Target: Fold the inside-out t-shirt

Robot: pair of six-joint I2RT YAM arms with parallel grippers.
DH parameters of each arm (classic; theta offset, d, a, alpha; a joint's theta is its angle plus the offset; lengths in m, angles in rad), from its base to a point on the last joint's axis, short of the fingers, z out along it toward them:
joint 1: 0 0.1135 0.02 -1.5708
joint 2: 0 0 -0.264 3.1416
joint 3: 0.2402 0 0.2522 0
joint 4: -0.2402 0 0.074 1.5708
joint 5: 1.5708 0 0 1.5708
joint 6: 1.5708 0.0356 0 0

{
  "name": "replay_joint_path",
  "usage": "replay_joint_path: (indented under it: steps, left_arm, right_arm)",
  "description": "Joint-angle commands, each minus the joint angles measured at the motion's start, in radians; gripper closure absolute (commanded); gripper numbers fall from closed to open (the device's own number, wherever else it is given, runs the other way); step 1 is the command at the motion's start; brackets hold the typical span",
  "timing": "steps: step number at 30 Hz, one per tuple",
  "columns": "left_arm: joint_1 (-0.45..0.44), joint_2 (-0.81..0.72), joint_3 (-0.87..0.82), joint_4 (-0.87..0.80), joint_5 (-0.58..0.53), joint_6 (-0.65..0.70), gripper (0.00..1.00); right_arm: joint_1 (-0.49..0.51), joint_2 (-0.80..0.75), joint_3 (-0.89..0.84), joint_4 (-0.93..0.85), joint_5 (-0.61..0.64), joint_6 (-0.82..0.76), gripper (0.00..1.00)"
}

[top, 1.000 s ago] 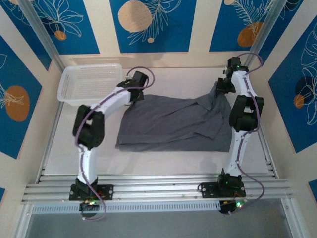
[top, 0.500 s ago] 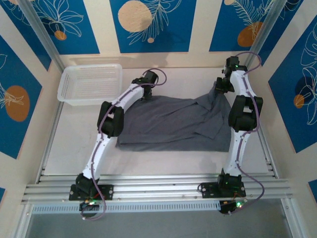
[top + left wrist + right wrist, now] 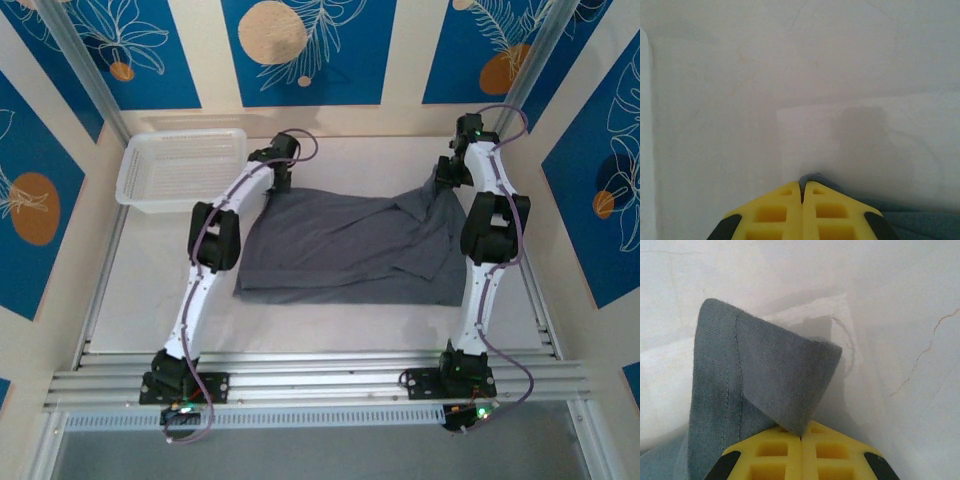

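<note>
The left gripper point(image 3: 801, 192) has its yellow jaws pressed together, with a small curl of grey hem showing right at their tip, so it looks pinched onto the far-left corner of the inside-out t-shirt point(image 3: 350, 245). The right gripper point(image 3: 801, 436) is likewise clamped, holding a folded, stitched corner that stands up above its jaws as a soft peak.

From both grippers the cloth runs back toward the arm bases. Its long axis lies left to right across the white table point(image 3: 150, 280), between the 2 arms. Each arm holds its own far corner, so neither is the nearer. The right side is lifted into a tent and the left lies flatter.

The shirt is thin, matte slate-grey knit, limp and creased. A white mesh basket point(image 3: 128, 185) sits just left of the left gripper.
</note>
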Motion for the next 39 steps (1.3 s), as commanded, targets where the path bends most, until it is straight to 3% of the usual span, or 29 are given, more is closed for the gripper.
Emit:
replay_joint_path:
  steps: [1,7,15,22,31,39]
  left_arm:
    - [0.026,0.008,0.037,-0.029,0.086,-0.044,1.0]
    - [0.087,-0.02,0.039,-0.014,0.253,-0.12,1.0]
    - [0.11,-0.133,0.019,-0.015,0.347,-0.169,1.0]
    - [0.152,-0.381,-0.325,0.161,0.42,-0.233,1.0]
    - [0.181,-0.496,-0.613,0.197,0.389,-0.293,1.0]
    - [0.204,-0.552,-0.666,0.232,0.419,-0.294,1.0]
  right_arm:
    - [-0.026,0.014,0.033,-0.014,0.015,0.035,1.0]
    - [-0.049,0.026,0.04,-0.014,-0.04,0.04,1.0]
    - [-0.06,-0.009,0.092,-0.03,-0.151,0.093,1.0]
    - [-0.129,-0.147,-0.132,0.091,-0.264,0.172,1.0]
    - [-0.165,-0.206,-0.285,0.119,-0.294,0.221,1.0]
    - [-0.169,-0.315,-0.368,0.145,-0.354,0.248,1.0]
